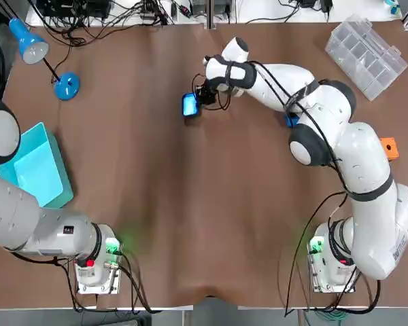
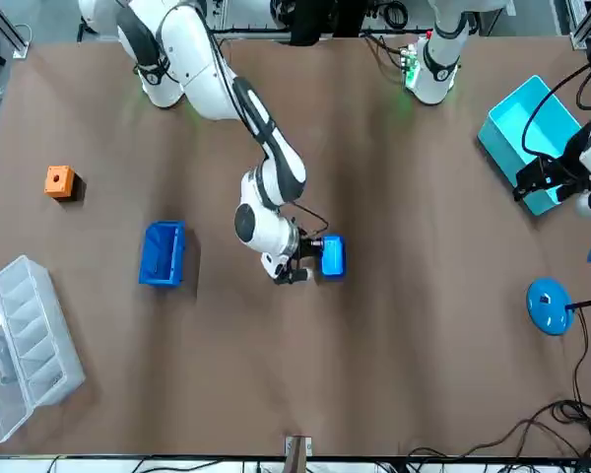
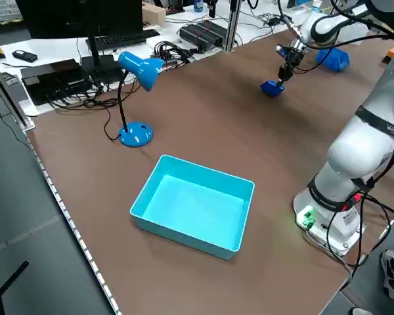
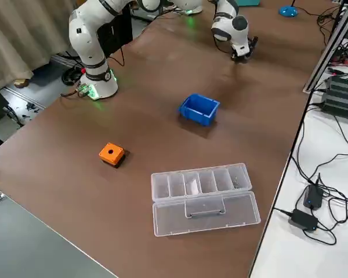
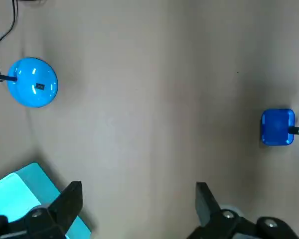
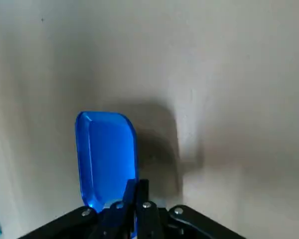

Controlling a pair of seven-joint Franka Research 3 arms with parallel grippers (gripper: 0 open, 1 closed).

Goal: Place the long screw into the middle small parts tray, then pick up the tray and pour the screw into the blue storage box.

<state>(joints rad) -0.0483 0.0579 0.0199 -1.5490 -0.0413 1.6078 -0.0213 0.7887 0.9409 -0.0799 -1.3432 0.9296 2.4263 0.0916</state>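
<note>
The brown table [image 1: 190, 224] carries a large cyan box [image 1: 37, 170] on the robot's left, beside the idle left gripper [image 5: 138, 196], whose fingers stand spread. A dark blue bin [image 2: 163, 253] sits under the right arm's elbow. The right gripper [image 6: 137, 191] is pinched on the near rim of the small blue tray [image 6: 104, 149], which juts leftward mid-table, between both boxes. No screw shows in it.
</note>
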